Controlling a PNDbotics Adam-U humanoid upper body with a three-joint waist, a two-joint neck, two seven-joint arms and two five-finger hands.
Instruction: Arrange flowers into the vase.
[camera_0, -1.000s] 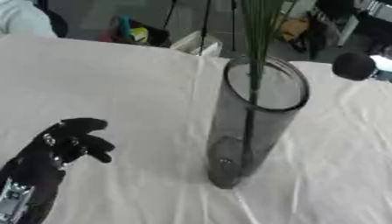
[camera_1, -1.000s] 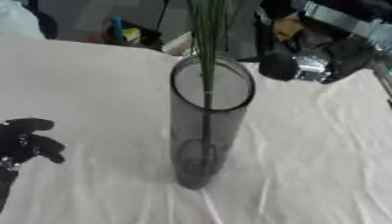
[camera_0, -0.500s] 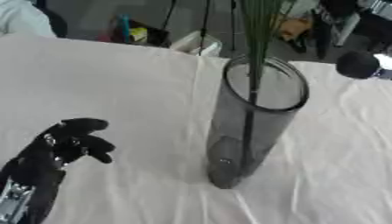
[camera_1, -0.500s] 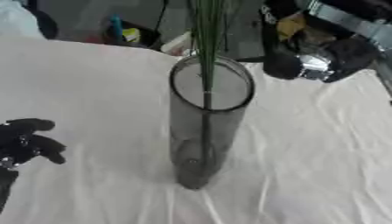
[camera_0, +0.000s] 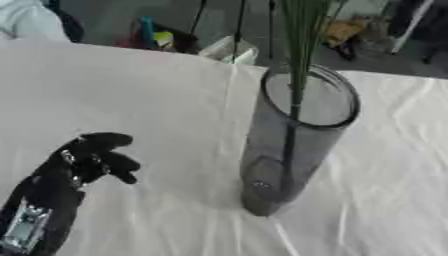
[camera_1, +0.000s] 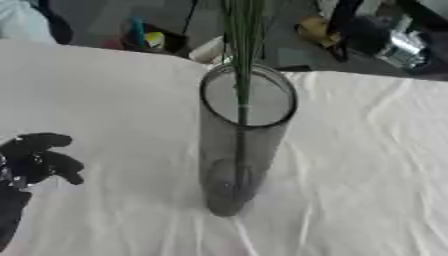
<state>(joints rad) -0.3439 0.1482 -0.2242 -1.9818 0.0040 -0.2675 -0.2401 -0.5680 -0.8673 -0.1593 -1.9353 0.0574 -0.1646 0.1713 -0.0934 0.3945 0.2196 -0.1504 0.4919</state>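
White cloth (camera_0: 157, 90) spread over the table, creased toward the right. Upright on it near the middle, a tall smoky glass vase (camera_1: 241, 150), open at the top. Inside, a bundle of green stems (camera_1: 242, 60) standing straight, reaching down to the base and rising out past the top edge. Low on the left, well apart from the vase, the left hand (camera_0: 87, 160), black, hovering above the cloth with fingers slightly bent, holding nothing. Right hand raised at the top right, beyond the table's far edge.
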